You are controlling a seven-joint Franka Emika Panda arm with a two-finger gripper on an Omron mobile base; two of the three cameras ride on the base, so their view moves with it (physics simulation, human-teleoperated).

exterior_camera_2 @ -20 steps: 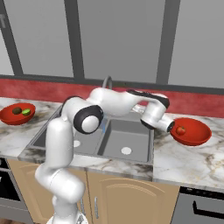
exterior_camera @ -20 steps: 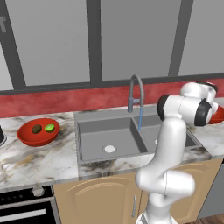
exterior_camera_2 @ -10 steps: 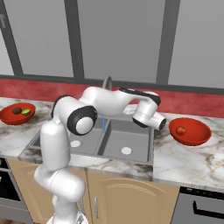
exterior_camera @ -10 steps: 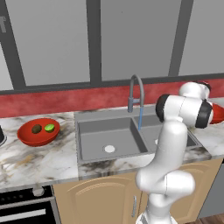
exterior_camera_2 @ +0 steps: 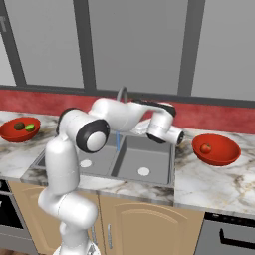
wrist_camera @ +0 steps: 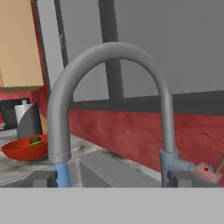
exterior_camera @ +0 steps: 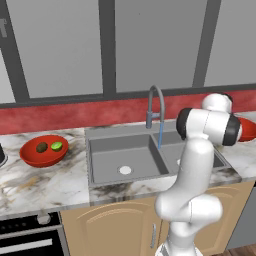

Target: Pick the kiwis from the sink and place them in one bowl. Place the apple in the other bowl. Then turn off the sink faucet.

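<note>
- You have the gripper (wrist_camera: 113, 179) facing the sink faucet (wrist_camera: 109, 100) head-on in the hand view; its jaws are spread wide, one dark tip at 7 o'clock and the other at 5 o'clock, with nothing between them.
- The faucet's arch spans the middle of that view; the spout end hangs at 8 o'clock with a blue stream of water (wrist_camera: 62, 175) running from it, so the tap is on.
- At 4 o'clock in the hand view, note the small pinkish lever (wrist_camera: 207, 171) on the faucet's base, with a red dot on it.
- In the right base view the arm reaches over the sink (exterior_camera_2: 149, 162), its wrist above the right basin, near the faucet (exterior_camera_2: 121, 93).
- Kiwis: both sit in the left red bowl (exterior_camera: 35, 156) on the marble counter (exterior_camera: 45, 185), at 9 o'clock from the sink in the left base view. The olive-brown kiwi (exterior_camera: 42, 147) lies just beside the lime green kiwi (exterior_camera: 57, 146); you cannot tell whether they touch.
- Apple (exterior_camera_2: 205, 148): it rests in the right red bowl (exterior_camera_2: 219, 157), at 3 o'clock from the sink in the right base view.
- Both basins show a white round drain (exterior_camera_2: 144, 171); no fruit lies in them.
- Water falls as a thin blue line (exterior_camera: 160, 136) into the sink in the left base view.
</note>
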